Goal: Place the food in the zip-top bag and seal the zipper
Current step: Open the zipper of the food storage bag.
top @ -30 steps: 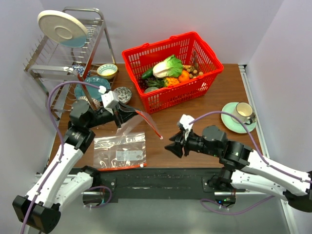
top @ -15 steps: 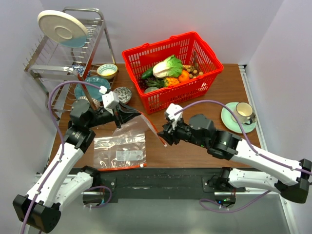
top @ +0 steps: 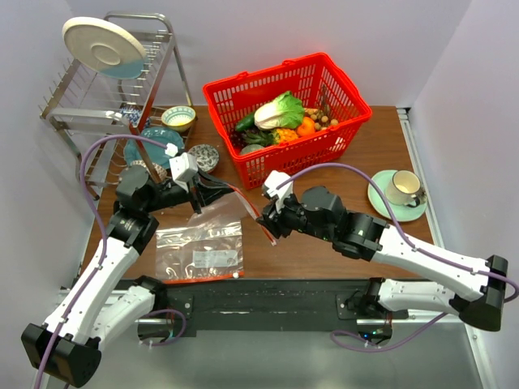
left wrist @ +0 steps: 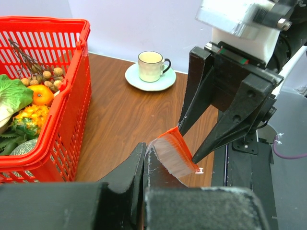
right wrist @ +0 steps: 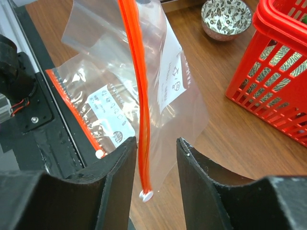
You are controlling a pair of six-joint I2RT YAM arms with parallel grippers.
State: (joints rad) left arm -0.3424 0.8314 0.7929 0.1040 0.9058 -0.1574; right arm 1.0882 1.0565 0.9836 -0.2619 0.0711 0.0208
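Bag (top: 223, 209) up in the air, right gripper (top: 268, 224) straddling the zipper (right wrist: 140, 110)

Left gripper (top: 197, 193) is clamped tight on one corner of the bag, holding it up off the bench (top: 381, 150). Right gripper is partway open, a finger on each side of the zipper near its white-tab end, not pinching it. Cabbage (top: 280, 111), cucumber (top: 245, 123) and nuts (top: 324, 121) sit in the red basket (top: 276, 166). A second bag (top: 199, 255) lies flat on the bench underneath.
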